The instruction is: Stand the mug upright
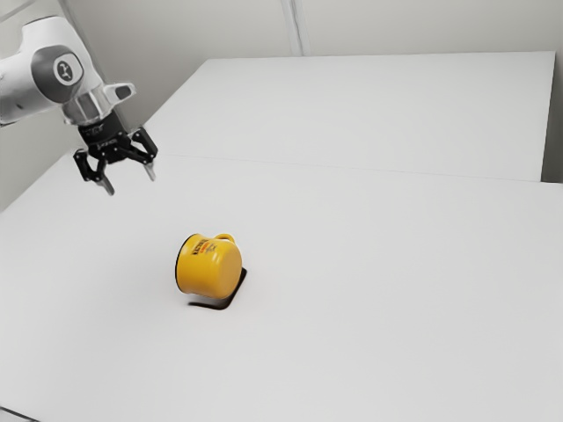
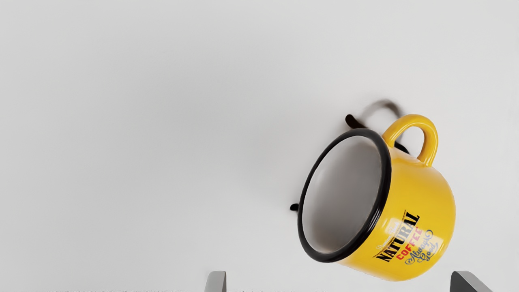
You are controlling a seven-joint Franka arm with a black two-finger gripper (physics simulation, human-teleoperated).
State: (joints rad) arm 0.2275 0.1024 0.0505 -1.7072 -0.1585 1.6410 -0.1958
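Note:
High at the exterior view's upper left is the gripper (image 1: 130, 180), well above the table and apart from the mug. In the wrist view the two tips of the gripper (image 2: 338, 282) stand wide apart with nothing held between them. The yellow mug (image 1: 211, 266) lies on its side on the table, its black-rimmed mouth facing the exterior view's left and its base toward the right. Seen from the hand, the mug (image 2: 421, 194) shows its pale inside, a looped handle and coffee lettering on its wall.
A thin dark piece (image 1: 236, 290) lies under and beside the mug; what it is I cannot tell. The white table (image 1: 378, 290) extends around it, with a pale wall (image 1: 422, 26) behind. A dark line crosses the exterior view's lower left corner.

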